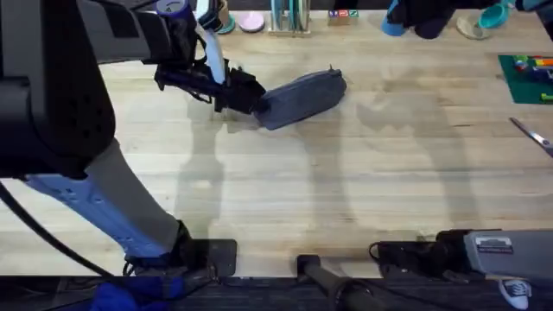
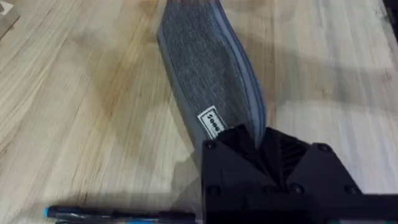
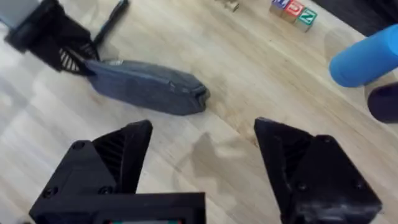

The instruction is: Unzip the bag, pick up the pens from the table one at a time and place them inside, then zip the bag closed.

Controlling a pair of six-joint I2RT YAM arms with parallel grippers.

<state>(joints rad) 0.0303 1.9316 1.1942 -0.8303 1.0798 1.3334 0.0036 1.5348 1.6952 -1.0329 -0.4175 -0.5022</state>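
Table: pale joined planks w/ clear grain, mostly bare mid & front.

Bag: oblong grey-blue fabric pouch, rounded ends, lying flat & angled at the table's far-left centre. Left wrist view shows woven grey face, smoother blue edge band along 1 side, small white label w/ dark print, too small to read. Zipper line not clearly made out; can't tell if zipped or not. Far end in right wrist view looks puckered.

Left gripper: at the bag's left end, black fingers closed narrow onto that end, pinching fabric or zip pull — which, can't tell, the gripper body hides the contact in the left wrist view.

Right gripper: fingers spread wide, holding nothing, over bare table, well apart from the bag; arm's base at the front right in overhead, gripper at the far right by the blue cup.

Pen: thin black stick w/ blue tip, lying on the table just beside the left gripper, partly cut off by frame edge. In overhead it's hidden under the arm.
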